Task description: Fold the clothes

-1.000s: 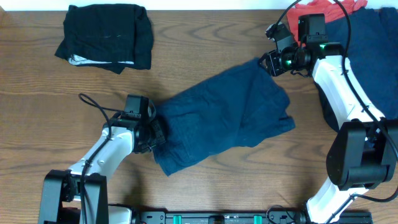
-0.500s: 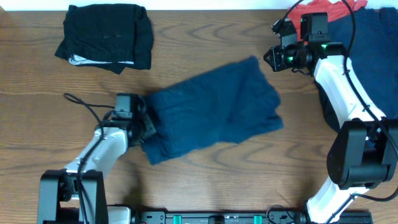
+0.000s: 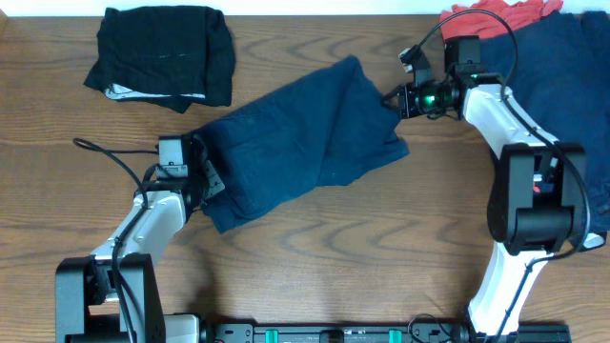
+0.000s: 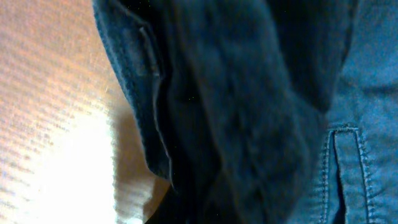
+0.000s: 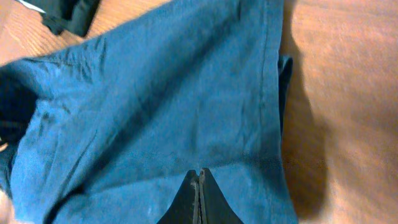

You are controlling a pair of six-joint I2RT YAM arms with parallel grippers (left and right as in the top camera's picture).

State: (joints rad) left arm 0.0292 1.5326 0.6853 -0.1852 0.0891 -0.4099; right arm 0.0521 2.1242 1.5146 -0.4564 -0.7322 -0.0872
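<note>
Shifted up-left, one navy garment (image 3: 295, 143) is gripped by left end effector (image 3: 204, 177) and right end effector (image 3: 392, 98).

We count four garments on the bench (image 3: 334, 267): one large navy garment (image 3: 305, 143), one black folded garment (image 3: 162, 52), one coral red garment (image 3: 496, 13) and one dark blue garment (image 3: 572, 57). We also count two tools in all: the left tool (image 3: 210, 179) and the right tool (image 3: 392, 98).

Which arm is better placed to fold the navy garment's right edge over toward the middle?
Right, probably. The right gripper sits closed on that edge of the navy garment; the left gripper is at the opposite, lower-left end, away from it.
</note>
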